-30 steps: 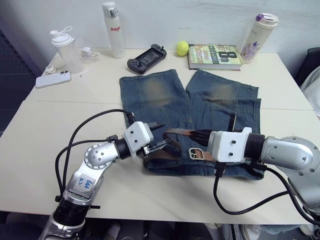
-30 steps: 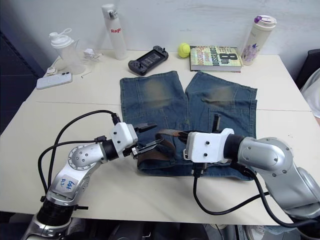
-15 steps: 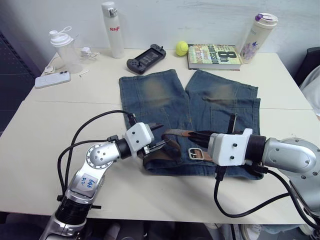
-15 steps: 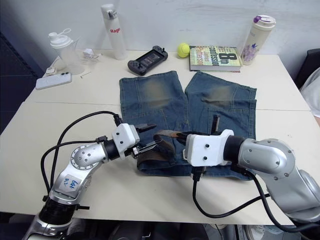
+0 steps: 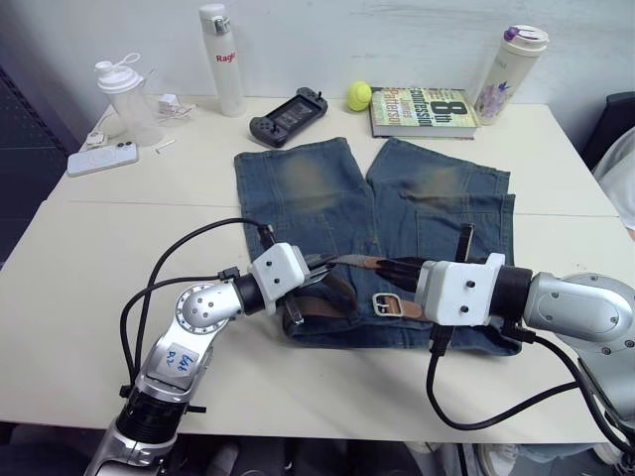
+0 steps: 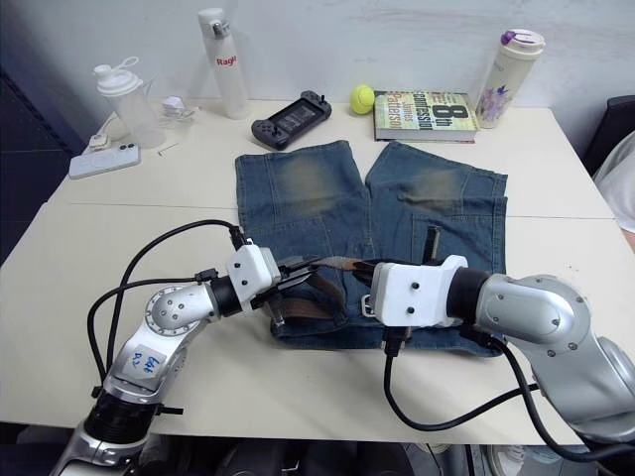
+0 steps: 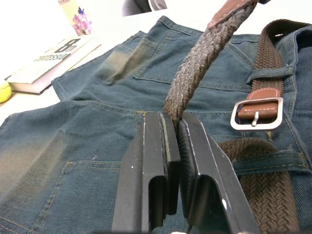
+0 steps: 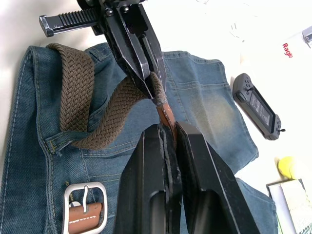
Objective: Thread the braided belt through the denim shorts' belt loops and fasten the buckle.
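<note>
Pinching the belt's (image 5: 342, 264) loose end, my left hand (image 5: 319, 266) and right hand (image 5: 389, 268) were both clamped on it above the shorts (image 5: 397, 213); soft and floppy, it seemed best gripped near its stiff tip.

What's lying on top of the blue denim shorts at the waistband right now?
The brown braided belt runs under a denim belt loop, its silver buckle flat on the faded blue denim shorts. Both grippers, left and right, pinch its raised tail. Fabric beneath is visible.
</note>
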Robot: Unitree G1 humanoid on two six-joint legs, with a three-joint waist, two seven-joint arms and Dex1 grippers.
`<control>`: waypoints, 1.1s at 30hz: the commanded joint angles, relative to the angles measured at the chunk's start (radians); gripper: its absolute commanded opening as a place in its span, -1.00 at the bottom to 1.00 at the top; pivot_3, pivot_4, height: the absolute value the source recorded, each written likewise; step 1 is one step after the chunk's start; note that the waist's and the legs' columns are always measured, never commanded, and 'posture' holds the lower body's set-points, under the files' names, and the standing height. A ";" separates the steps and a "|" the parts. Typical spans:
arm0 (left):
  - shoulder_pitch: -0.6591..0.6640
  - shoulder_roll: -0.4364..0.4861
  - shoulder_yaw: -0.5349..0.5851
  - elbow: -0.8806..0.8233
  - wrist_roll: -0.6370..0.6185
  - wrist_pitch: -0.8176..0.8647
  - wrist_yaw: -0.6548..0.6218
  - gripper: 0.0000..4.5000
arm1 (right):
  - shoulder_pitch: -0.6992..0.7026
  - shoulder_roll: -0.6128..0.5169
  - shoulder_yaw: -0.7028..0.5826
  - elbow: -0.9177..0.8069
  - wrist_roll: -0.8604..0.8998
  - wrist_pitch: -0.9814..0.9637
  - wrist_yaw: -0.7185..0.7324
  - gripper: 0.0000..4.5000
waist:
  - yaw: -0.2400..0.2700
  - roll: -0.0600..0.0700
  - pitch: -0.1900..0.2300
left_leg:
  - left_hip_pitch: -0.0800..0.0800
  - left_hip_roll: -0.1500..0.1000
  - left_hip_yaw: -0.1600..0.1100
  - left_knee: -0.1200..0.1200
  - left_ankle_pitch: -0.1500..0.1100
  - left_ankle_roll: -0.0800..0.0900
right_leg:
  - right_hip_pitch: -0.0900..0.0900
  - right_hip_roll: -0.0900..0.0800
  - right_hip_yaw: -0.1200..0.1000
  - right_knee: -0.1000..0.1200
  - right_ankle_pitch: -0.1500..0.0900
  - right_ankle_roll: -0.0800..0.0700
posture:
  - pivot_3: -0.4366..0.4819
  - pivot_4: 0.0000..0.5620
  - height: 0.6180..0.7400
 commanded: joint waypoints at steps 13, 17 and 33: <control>0.038 -0.021 0.009 -0.044 -0.025 0.032 0.012 -1.00 | 0.256 -0.008 -0.172 -0.073 0.007 0.074 -0.011 0.23 | 0.009 0.000 0.000 | 0.000 0.000 0.000 0.000 0.000 0.000 | 0.000 0.000 0.000 0.000 0.000 0.000 | -0.05 -0.47 1.00; 0.063 -0.039 0.069 -0.056 -0.076 0.095 0.040 -1.00 | 0.485 -0.020 -0.239 -0.070 -0.070 -0.018 -0.014 0.23 | 0.024 0.000 0.000 | -0.001 0.000 0.000 0.000 0.000 0.001 | 0.000 0.000 0.000 0.000 0.000 0.000 | -0.05 -0.47 1.00; 0.080 -0.041 0.159 -0.101 -0.244 0.224 0.033 -1.00 | 0.588 0.115 -0.004 0.034 -0.452 -0.114 -0.241 0.23 | 0.022 0.000 0.000 | 0.001 -0.001 0.000 0.000 0.002 -0.003 | 0.000 0.000 0.001 -0.001 0.000 0.000 | -0.05 -0.47 1.00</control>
